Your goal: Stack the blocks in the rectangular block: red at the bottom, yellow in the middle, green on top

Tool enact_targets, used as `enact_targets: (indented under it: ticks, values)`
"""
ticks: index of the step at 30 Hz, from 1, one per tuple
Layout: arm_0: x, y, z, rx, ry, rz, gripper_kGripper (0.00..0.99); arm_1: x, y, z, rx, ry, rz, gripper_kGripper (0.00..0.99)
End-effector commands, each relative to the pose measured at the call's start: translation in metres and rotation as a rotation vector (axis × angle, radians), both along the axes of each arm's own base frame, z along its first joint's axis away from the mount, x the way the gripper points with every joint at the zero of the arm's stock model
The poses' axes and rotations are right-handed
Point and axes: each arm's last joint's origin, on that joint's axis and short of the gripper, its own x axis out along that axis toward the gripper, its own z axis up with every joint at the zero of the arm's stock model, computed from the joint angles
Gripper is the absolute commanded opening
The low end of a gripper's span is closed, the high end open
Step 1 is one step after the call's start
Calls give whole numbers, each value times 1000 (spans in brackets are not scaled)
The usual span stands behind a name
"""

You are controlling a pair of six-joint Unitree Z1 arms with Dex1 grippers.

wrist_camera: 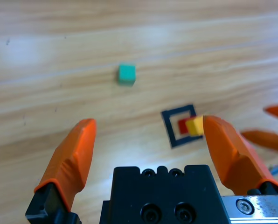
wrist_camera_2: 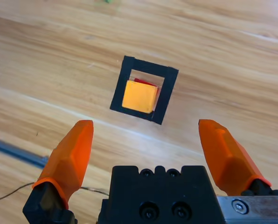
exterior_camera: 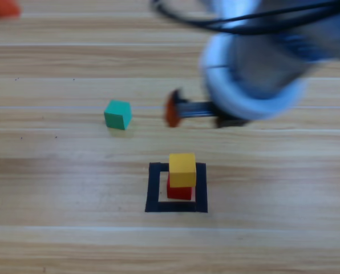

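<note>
A: Status on the stack?

B: Two of three done. Yellow [exterior_camera: 182,169] sitting on red [exterior_camera: 179,192], both inside the rectangular block [exterior_camera: 153,188] on the tabletop [exterior_camera: 73,240]. Slightly off-square: red peeking out past one edge of yellow in the right wrist view. Green [exterior_camera: 118,114] not yet placed, lying loose at about 10 o'clock from the outline, well apart from it.

A: Hands?

B: Right hand [wrist_camera_2: 146,140] up above the stack, jaws spread wide, holding nothing. Seen in the high view at 12 o'clock of the outline, near it, clear of yellow. Left hand [wrist_camera: 146,140] also spread wide and empty, parked at the top-left corner of the high view, only an orange tip visible there.

A: What's left?

B: Pick green, set on yellow. Nothing else, judging by the layout.

A: Room to work?

B: Plenty around green: bare wood on all sides, no neighbour near, any approach angle open. Tight spot likely at the drop: top of yellow as landing face, no margin for sideways nudge, two-high stack easy to topple. Right arm overhead to the right of green, so a path from 10 o'clock probably best kept clear of it. Tabletop edges not in view.
</note>
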Motion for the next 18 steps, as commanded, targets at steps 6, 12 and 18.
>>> enact_targets:
  ticks: [6, 12, 18]
  values:
    - [141, -62, -49, 78, 190, 32, 977, -30, -123, 2, 54, -102, 22, 990]
    - [205, -92, -112, 226, 350, -22, 976, -27, -116, -27, 31, -74, 30, 990]
    - [234, -105, -163, 336, 438, -32, 973, -24, -112, -48, 11, -70, 30, 990]
